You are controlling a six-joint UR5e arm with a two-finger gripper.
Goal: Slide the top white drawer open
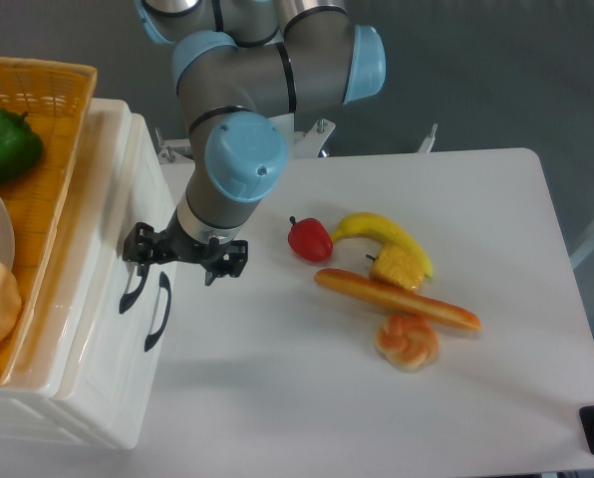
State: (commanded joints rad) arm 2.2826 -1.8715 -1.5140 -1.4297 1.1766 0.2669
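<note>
Setting: a grey floor behind a white rectangular tabletop point(307, 398) with rounded corners, seen from above.

Landmark: one glossy cream-white plastic drawer cabinet point(98, 329) at the tabletop's left edge. All places below are given relative to it.

Item 1, the top white drawer point(128, 189): upper of two in the cabinet, front panel facing right, apparently shut or nearly so. Curved black bar handle point(131, 289) on its front. Handling, judged: a stiff, light plastic tray with a slick face offering no purchase; the bar is the only sound hold. It should run easily, though the loaded cabinet top may add drag.

Item 2, the lower drawer: one, with its own black handle point(158, 311) just right of the upper one.

Item 3, the tool point(183, 253): one black two-finger unit on a grey and pale-blue arm, pressed up to the cabinet front at the upper handle. Its fingers are spread, not closed on the bar.

Item 4, on top of the cabinet: one orange wicker basket point(48, 179), holding one green pepper point(6, 142).

Item 5, well to the right of the cabinet, clustered: one red pepper point(310, 239), one yellow banana point(382, 234), one yellow pepper point(399, 267), one long bread stick point(397, 299), one knotted bun point(408, 341).
</note>
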